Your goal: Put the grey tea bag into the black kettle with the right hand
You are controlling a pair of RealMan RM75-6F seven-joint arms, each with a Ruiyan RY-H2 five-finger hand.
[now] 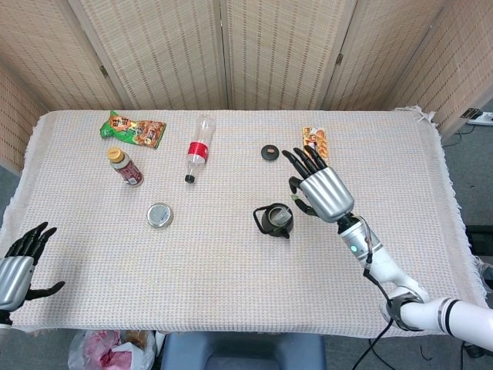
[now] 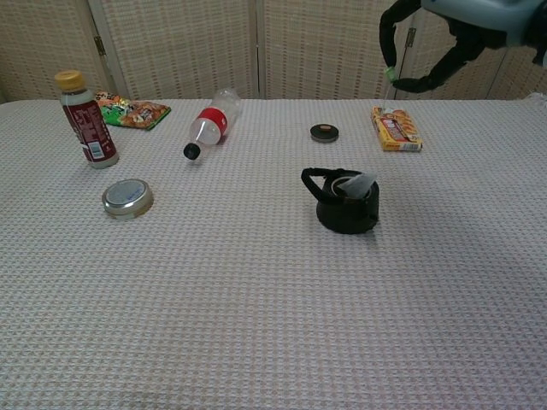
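1. Nearest us, our left hand (image 1: 15, 270) hovers at the table's (image 1: 231, 270) front left edge, fingers spread, holding nothing.
2. Our right hand (image 1: 322, 191) hovers just right of the black kettle (image 2: 345, 202), above the cloth. Thumb and a fingertip are pinched close, apparently on the bag's string, which is too thin for us to confirm.
3. The grey tea bag (image 2: 355, 184) sits in the kettle's open mouth, its upper part leaning over the rim on the right side.
4. Left of the kettle lies a round metal tin (image 1: 159, 215), and beyond it a brown bottle (image 1: 125, 166) stands upright.
5. Farther back lie a clear bottle with red label (image 1: 198, 148), a small black lid (image 1: 269, 152) and a snack packet (image 1: 314, 141).
6. A green snack bag (image 1: 132, 129) lies at the far left.
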